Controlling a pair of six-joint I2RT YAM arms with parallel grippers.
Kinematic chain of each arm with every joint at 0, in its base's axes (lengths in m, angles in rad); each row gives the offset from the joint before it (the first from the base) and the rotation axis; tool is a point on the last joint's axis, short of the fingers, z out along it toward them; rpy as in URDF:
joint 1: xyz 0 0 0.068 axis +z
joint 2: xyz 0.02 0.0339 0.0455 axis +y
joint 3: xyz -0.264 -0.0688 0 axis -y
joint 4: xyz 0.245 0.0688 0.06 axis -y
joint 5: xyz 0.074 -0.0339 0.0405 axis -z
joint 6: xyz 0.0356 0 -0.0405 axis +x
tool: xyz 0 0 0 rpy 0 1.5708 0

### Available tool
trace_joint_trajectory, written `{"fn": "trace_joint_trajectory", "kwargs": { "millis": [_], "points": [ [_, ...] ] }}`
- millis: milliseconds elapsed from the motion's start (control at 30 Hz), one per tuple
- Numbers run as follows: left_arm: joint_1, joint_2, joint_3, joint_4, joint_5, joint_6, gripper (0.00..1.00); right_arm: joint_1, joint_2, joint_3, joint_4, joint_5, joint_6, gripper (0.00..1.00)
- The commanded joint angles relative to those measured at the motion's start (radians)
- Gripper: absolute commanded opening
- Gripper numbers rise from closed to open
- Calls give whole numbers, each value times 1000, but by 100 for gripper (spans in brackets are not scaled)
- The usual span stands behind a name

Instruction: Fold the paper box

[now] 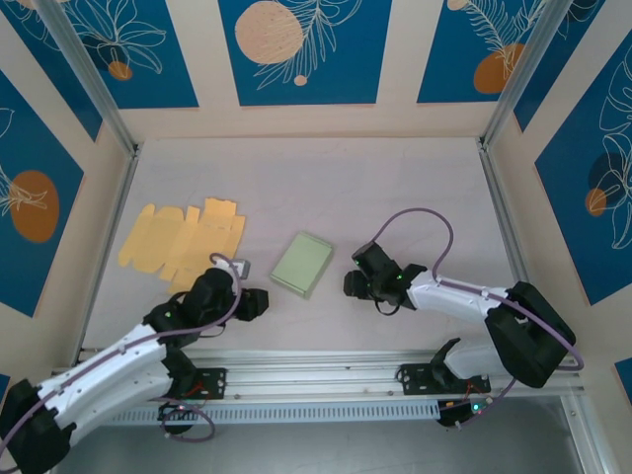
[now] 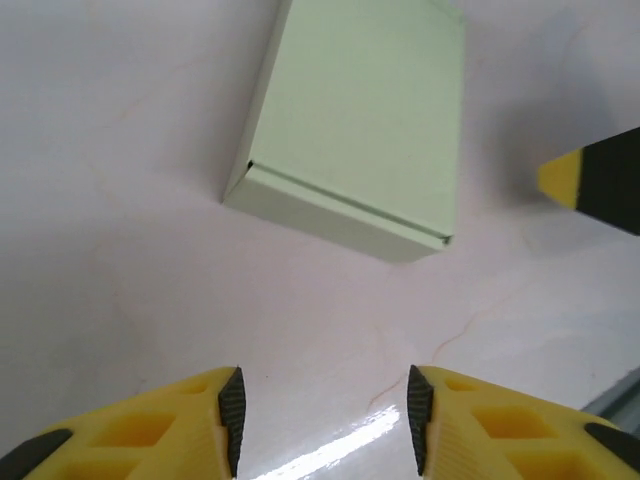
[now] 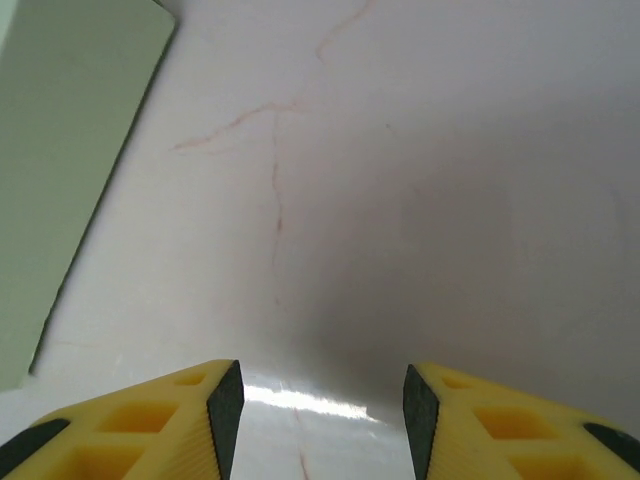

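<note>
A pale green paper box (image 1: 302, 263) lies closed and flat on the table between the two arms. In the left wrist view the box (image 2: 360, 130) lies just ahead of my left gripper (image 2: 323, 420), which is open, with bare table between its pads. My left gripper (image 1: 259, 301) sits to the box's lower left. My right gripper (image 1: 351, 283) is to the box's right, open and empty; the right wrist view has the gripper (image 3: 322, 420) over bare table with the box (image 3: 60, 170) at its left. One right fingertip (image 2: 590, 180) shows beyond the box.
Flat yellow cardboard blanks (image 1: 183, 240) lie spread on the table at the left, behind my left arm. Metal frame posts (image 1: 500, 212) border the table on both sides. A rail (image 1: 316, 367) runs along the near edge.
</note>
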Motion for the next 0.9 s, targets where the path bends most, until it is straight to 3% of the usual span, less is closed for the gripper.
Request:
{"fn": "trace_joint_trajectory", "kwargs": {
  "millis": [0,100,167,233,400,467,600,867],
  "points": [
    [1,-3,13,-60,-7,92,56,9,-78,46,-120,17,30,51],
    [2,71,88,-62,-137,144,73,6,-129,113,-198,-3,35,53],
    [20,137,130,-21,-217,123,69,2,-156,136,-204,-59,57,55],
    [82,220,158,72,-158,98,57,1,-168,147,-190,-134,112,63],
    [237,427,173,323,52,36,57,14,-153,96,6,-326,295,71],
    [269,504,189,373,74,13,40,22,-133,93,49,-338,347,73],
    [278,659,252,425,109,24,32,56,-38,131,90,-363,385,75],
    [281,858,290,535,162,20,26,127,227,225,160,-388,439,77]
  ]
}}
